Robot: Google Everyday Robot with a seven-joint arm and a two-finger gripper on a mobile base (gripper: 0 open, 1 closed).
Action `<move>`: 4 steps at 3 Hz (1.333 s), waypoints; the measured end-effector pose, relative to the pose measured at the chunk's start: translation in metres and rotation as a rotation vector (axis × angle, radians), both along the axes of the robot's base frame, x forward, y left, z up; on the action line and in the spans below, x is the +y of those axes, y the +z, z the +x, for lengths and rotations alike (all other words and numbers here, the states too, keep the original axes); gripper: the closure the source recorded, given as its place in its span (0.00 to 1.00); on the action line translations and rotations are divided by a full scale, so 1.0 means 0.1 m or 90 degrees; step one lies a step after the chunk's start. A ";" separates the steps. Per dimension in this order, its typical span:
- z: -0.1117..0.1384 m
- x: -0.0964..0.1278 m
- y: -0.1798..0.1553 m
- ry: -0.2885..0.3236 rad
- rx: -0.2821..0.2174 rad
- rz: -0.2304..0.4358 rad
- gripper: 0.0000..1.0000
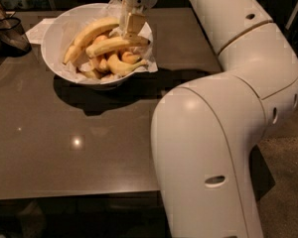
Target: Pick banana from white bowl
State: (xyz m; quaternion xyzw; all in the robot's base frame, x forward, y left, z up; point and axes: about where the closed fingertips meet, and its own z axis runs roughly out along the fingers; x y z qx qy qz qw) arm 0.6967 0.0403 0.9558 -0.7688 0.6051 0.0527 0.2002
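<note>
The white bowl (53, 32) stands at the far left of the dark table, lined with crumpled white paper and holding several yellow bananas. One long banana (91, 32) lies across the top, and a second banana (111, 45) lies just below it. My gripper (131, 28) reaches down from the top of the view over the bowl's right side. Its tip rests at the right end of the second banana. A smaller curved banana (124, 66) lies near the bowl's front right rim.
A dark mesh basket (8, 32) stands at the far left edge, with a white napkin (38, 29) between it and the bowl. The dark table (89, 148) stretches toward me. My large white arm (213, 133) fills the right half of the view.
</note>
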 end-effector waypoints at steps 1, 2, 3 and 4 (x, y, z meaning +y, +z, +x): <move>0.03 0.05 -0.07 0.007 0.006 -0.002 0.61; 0.06 0.08 -0.12 0.012 0.010 -0.003 0.62; 0.07 0.10 -0.15 0.017 0.013 -0.004 0.61; 0.07 0.10 -0.18 0.020 0.017 -0.005 0.59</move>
